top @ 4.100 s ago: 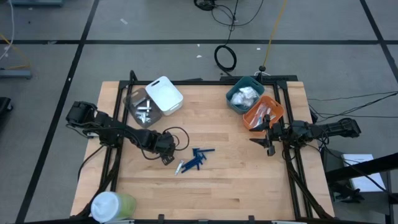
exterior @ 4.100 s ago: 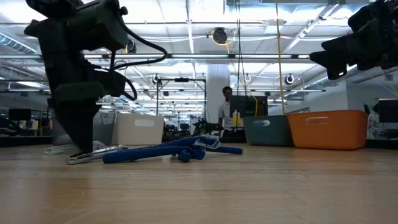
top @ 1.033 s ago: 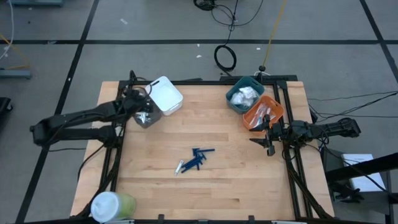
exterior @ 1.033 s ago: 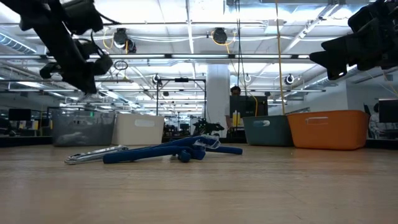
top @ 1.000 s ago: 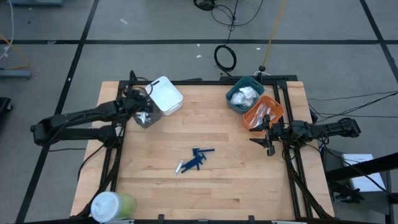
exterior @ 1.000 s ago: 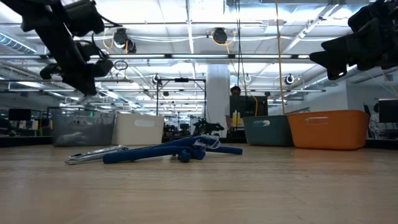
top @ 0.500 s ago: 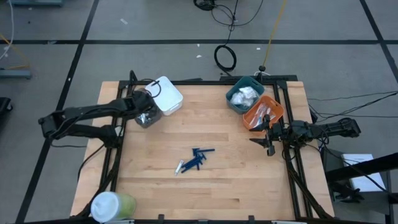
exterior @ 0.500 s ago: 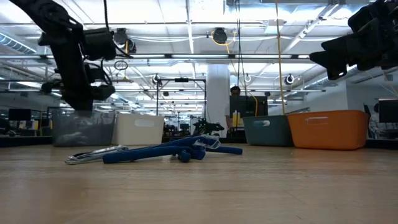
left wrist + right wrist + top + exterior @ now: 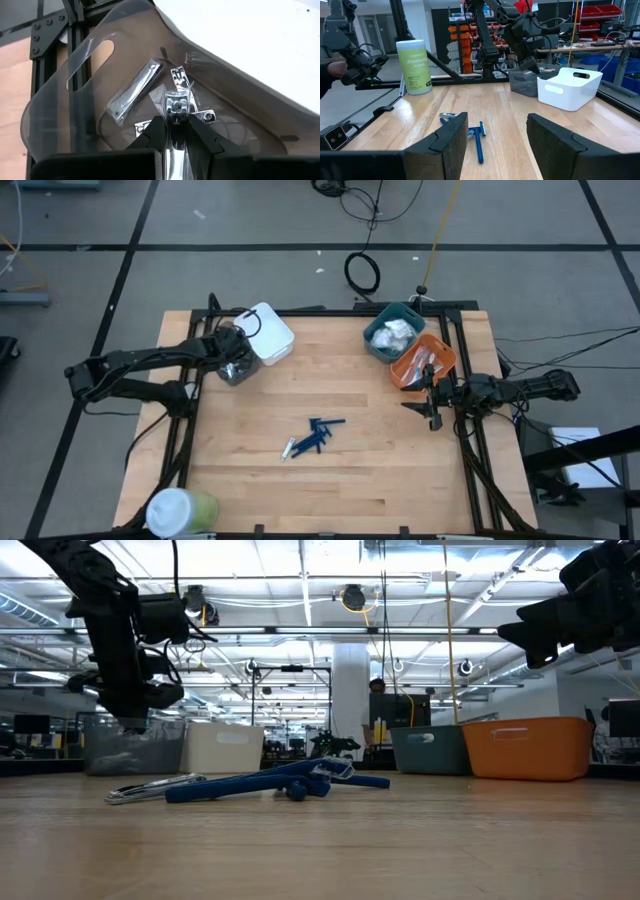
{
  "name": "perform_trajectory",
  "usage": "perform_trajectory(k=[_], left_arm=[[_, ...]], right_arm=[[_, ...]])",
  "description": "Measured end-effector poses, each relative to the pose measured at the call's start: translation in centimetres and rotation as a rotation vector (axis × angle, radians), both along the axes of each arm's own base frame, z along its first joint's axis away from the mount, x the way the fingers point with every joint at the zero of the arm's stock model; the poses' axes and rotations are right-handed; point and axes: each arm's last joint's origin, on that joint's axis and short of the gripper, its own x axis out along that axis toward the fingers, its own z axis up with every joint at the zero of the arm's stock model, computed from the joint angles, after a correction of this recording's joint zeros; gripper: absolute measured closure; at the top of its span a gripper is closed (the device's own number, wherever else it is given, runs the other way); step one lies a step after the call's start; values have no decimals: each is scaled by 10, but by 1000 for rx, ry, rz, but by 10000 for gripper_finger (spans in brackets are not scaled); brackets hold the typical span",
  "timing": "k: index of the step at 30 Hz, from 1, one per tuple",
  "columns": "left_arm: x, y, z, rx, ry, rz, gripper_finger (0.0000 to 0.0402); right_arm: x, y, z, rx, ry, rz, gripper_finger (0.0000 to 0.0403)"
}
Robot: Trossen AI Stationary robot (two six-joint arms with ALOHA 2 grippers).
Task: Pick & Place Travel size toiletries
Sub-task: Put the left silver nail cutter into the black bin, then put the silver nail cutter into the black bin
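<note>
My left gripper (image 9: 232,360) hangs over the clear bin (image 9: 222,352) at the far left, fingers pointing down, shut on a silver metal clipper (image 9: 176,107). Several silver clippers (image 9: 135,92) lie on the bin's bottom. Mid-table, a small heap of dark blue sticks (image 9: 318,432) lies flat on the wood, with a silver piece (image 9: 289,448) beside it. My right gripper (image 9: 432,406) waits open near the table's right edge, next to the orange bin (image 9: 424,360), with nothing between its fingers (image 9: 451,140). My left gripper pinches the silver clipper between its two fingers (image 9: 156,134), which come from above and lie along it. The clipper's free end (image 9: 176,102) sticks out past the fingertips, over the bin's inside. Whether that end touches the pieces below, I cannot tell.
A white bin (image 9: 265,332) stands against the clear bin's right side. A teal bin (image 9: 393,330) with white packets is at the far right, beside the orange bin. A white-lidded green cup (image 9: 180,510) stands at the near left corner. Bare wood lies around the blue heap.
My left gripper, now shut on the silver clipper, has gone a little toward the table's right edge and come down over the clear bin, tipping from a slant to pointing nearly straight down. The right arm has kept still.
</note>
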Motion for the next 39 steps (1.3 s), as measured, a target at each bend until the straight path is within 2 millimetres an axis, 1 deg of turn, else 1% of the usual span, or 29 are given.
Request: perform_trajectory(k=[4,7,15,19,23,26,28,34,39], left_arm=[[0,0,0,0,25,-32,363],[-1,0,0,-4,23,-23,350],[0,-1,-1,-25,1,-13,256],[0,-1,-1,-29,16,-40,218],[2,-5,1,-134,8,-221,198],[5,-8,10,-202,-92,-318,197],[9,-11,18,-214,-149,-363,201],[27,-31,42,-153,-318,-581,218],[47,-58,58,-98,-494,-849,222]], right_arm=[[0,0,0,0,0,0,211],[0,0,0,0,0,0,211],[0,0,0,0,0,0,211],[0,0,0,0,0,0,211],[0,0,0,0,0,0,211],[0,0,0,0,0,0,211],[0,0,0,0,0,0,211],[0,0,0,0,0,0,211],[0,0,0,0,0,0,211]])
